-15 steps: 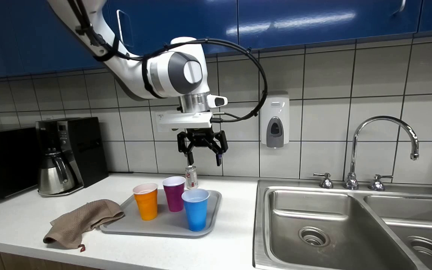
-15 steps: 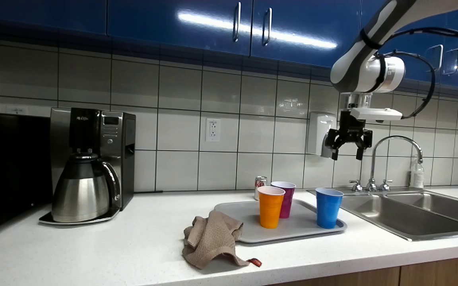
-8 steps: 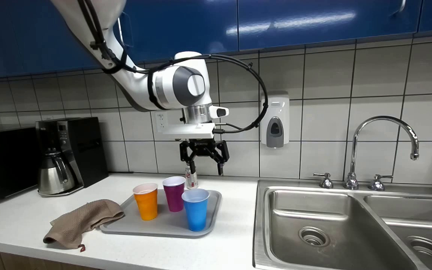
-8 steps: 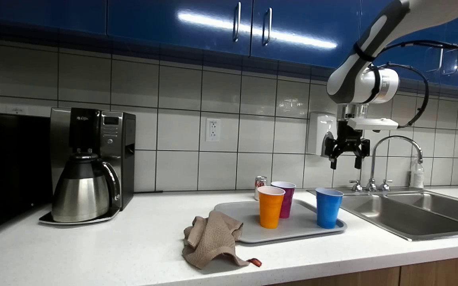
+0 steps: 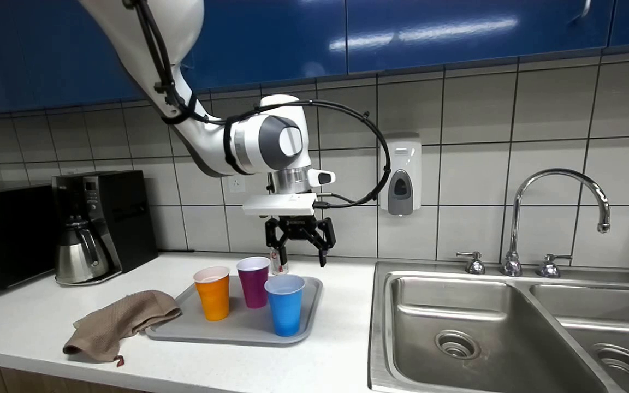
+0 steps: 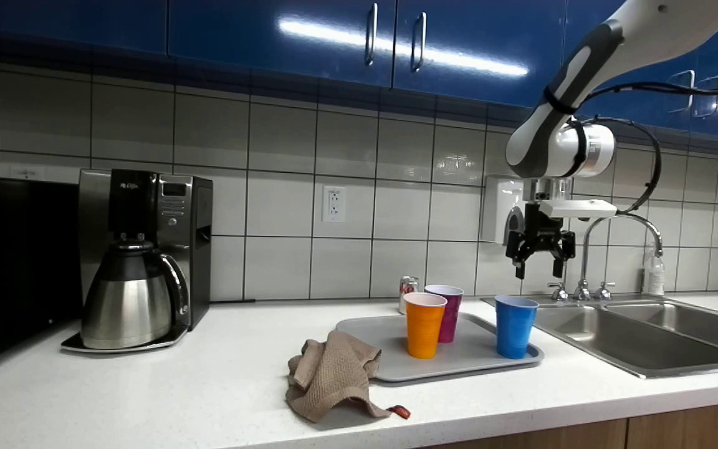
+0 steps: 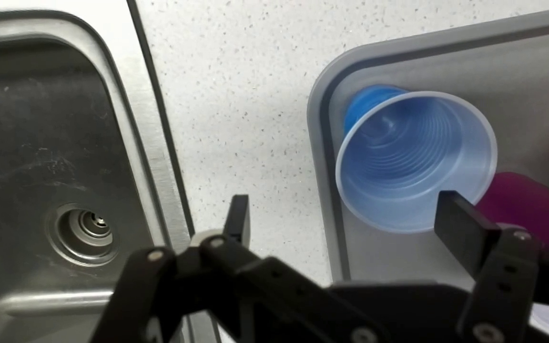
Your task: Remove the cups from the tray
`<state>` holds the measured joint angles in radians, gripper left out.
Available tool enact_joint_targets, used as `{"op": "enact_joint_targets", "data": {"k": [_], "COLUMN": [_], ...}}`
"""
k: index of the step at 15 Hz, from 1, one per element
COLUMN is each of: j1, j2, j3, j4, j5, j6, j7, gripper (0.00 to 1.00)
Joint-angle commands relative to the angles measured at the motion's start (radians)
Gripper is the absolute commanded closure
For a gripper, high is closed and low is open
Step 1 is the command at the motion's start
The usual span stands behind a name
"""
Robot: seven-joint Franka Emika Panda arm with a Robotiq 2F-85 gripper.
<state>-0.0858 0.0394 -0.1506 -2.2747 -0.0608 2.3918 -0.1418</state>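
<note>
An orange cup (image 5: 214,297), a purple cup (image 5: 254,286) and a blue cup (image 5: 286,308) stand upright on the grey tray (image 5: 227,334). Both exterior views show all of them; the blue cup (image 6: 515,327) is nearest the sink. My gripper (image 5: 303,259) is open and empty, above the cups' rims near the tray's sink-side end. In the wrist view, the blue cup (image 7: 412,157) lies ahead of the fingertips (image 7: 343,205). One finger overlaps its rim in the picture; the other is over the counter. The purple cup (image 7: 532,205) is partly hidden by the gripper.
A soda can (image 6: 407,288) stands behind the tray. A brown towel (image 5: 120,322) lies against the tray's other end. The sink (image 5: 380,327) with a tall faucet (image 5: 516,218) is beside the tray. A soap dispenser (image 5: 400,174) hangs on the wall. A coffee maker (image 6: 147,262) stands farther along.
My gripper has moved down, closer to the cups' height, and shifted slightly sideways, staying open. The cups, tray and towel have not moved.
</note>
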Motion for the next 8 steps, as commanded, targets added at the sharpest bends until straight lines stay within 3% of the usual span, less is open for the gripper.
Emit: {"op": "enact_joint_targets", "data": {"k": [1,8], "j1": [-0.012,-0.011], "j2": [0.051,0.115], "j3": [0.016,0.026], "j4": [0.040,0.064], "j5": [0.002,-0.006], "j6": [0.003,0.004], "j7": [-0.012,-0.006], "gripper": [0.00,0.00]}}
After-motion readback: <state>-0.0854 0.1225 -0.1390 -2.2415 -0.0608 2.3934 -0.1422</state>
